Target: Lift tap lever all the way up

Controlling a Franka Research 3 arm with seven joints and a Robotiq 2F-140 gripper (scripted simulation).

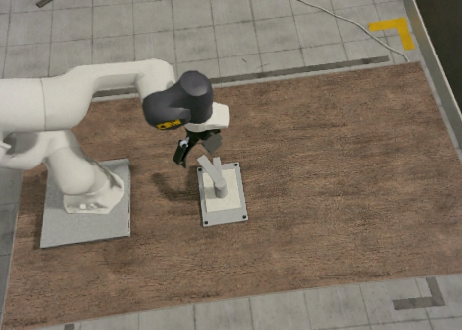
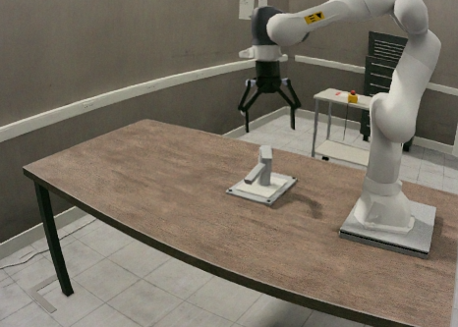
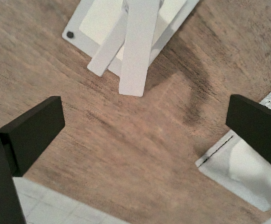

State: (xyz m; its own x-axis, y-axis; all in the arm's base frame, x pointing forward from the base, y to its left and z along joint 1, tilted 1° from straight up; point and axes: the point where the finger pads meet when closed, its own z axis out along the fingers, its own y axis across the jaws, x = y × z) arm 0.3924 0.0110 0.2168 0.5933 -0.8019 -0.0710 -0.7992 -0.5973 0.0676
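A light grey tap point(image 1: 219, 182) stands on a white and grey base plate point(image 1: 222, 194) near the middle of the wooden table. It also shows in the exterior view point(image 2: 264, 166). Its lever point(image 3: 136, 50) is a wide flat bar that lies over the narrower spout point(image 3: 107, 50) at the top of the wrist view. My gripper point(image 2: 268, 117) hangs well above the tap, a little behind it, pointing down. Its fingers are open wide and empty point(image 3: 145, 129); it also shows in the top view point(image 1: 197, 150).
My arm's base point(image 2: 388, 219) point(image 1: 84, 203) stands on a grey plate on the table, to one side of the tap. A corner of that plate shows in the wrist view point(image 3: 246, 170). A small side table point(image 2: 344, 98) stands on the floor behind.
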